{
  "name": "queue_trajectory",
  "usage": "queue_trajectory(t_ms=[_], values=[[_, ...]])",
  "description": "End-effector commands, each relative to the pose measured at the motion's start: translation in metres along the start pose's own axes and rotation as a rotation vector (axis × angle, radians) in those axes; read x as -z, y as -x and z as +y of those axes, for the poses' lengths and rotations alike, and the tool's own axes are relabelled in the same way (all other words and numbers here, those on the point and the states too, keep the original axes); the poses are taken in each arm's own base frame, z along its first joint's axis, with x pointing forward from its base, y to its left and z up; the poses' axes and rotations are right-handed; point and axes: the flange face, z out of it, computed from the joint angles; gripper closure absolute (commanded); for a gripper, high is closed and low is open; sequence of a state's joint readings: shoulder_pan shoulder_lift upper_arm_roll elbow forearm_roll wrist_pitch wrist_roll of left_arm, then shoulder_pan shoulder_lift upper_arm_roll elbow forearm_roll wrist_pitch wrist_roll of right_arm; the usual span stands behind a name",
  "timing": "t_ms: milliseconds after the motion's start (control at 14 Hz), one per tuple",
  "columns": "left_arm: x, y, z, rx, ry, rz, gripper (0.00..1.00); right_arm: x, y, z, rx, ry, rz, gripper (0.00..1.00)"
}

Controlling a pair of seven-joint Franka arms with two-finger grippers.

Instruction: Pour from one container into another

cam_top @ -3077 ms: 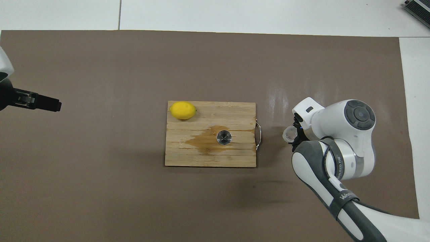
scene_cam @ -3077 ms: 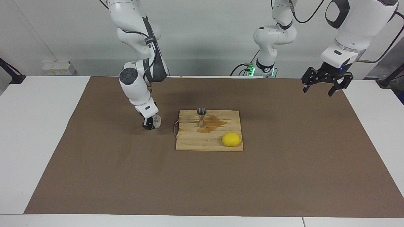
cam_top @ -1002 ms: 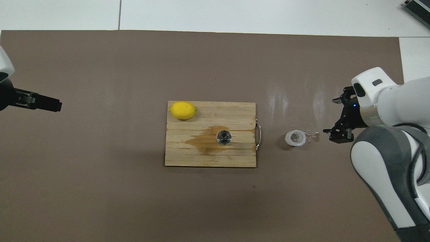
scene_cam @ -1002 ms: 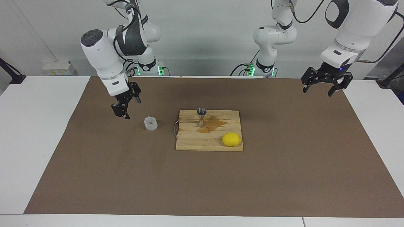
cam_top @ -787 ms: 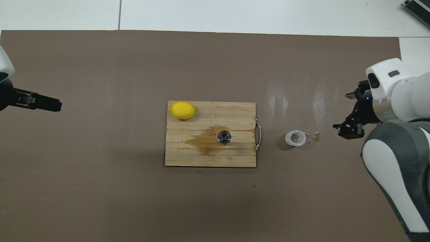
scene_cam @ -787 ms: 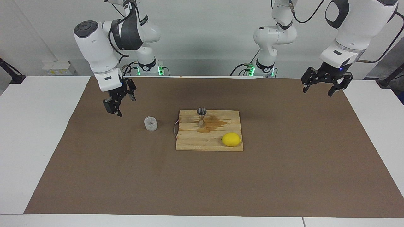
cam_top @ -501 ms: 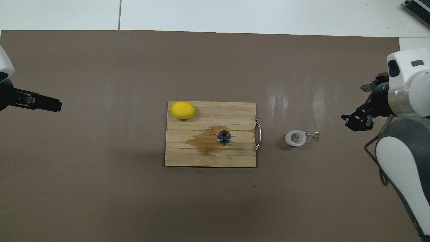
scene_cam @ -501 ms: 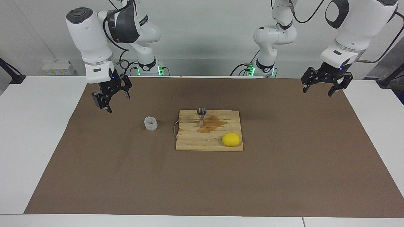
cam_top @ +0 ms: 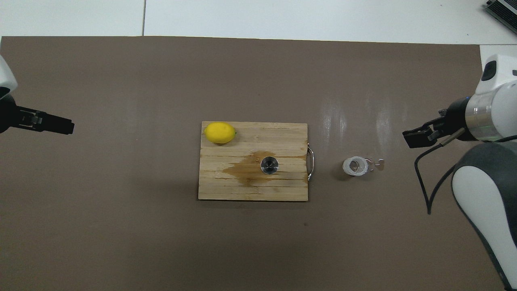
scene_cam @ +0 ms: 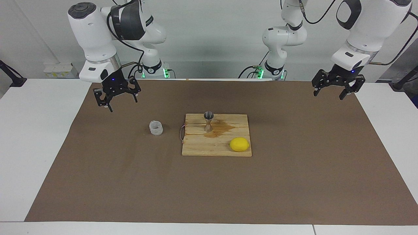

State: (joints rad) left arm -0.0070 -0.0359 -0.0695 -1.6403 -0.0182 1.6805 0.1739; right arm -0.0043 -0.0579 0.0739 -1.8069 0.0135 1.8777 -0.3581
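- Two views are given; in the facing view, the small clear glass cup with a bumpy textured wall (scene_cam: 156,127) is seen standing upright on the brown mat (scene_cam: 98,169) of the table, just beside the wooden cutting board (scene_cam: 217,148), toward the right arm's end.
- On that board the small silver hourglass-shaped metal jigger (scene_cam: 208,121) stands upright at the edge of a dark wet stain (scene_cam: 222,128), which suggests the pour is judged done, with some liquid spilled.
- A yellow lemon (scene_cam: 239,144) lies on the board, farther from the robots than the jigger.
- The right tool (scene_cam: 116,96) is raised over the mat, released and empty, well apart from the cup, so the cup is judged to be set down for good.
- The left tool (scene_cam: 336,87) waits over its own end of the mat, likewise released and empty.
- In the overhead view, the cup (cam_top: 355,166) appears as a frosted ring with a clear centre; whether liquid remains cannot be told.
- The jigger (cam_top: 269,165) shows as a round steel mouth within the stain.
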Motion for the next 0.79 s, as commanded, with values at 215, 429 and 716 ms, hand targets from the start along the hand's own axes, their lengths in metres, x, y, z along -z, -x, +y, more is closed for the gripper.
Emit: queue_trajectory(t_ms=[215,429,716], values=[[0.0,0.003,-0.001,-0.01,-0.01,0.002,0.0,0.037,-0.01,-0.013,-0.416,0.005,-0.08,0.0],[0.0,0.003,-0.001,-0.008,-0.01,0.002,0.0,0.045,-0.014,-0.017,-0.502,0.015,-0.108,0.0],[0.001,0.004,-0.002,-0.008,-0.011,0.003,0.0,0.038,-0.009,-0.019,-0.51,0.031,-0.147,0.0]])
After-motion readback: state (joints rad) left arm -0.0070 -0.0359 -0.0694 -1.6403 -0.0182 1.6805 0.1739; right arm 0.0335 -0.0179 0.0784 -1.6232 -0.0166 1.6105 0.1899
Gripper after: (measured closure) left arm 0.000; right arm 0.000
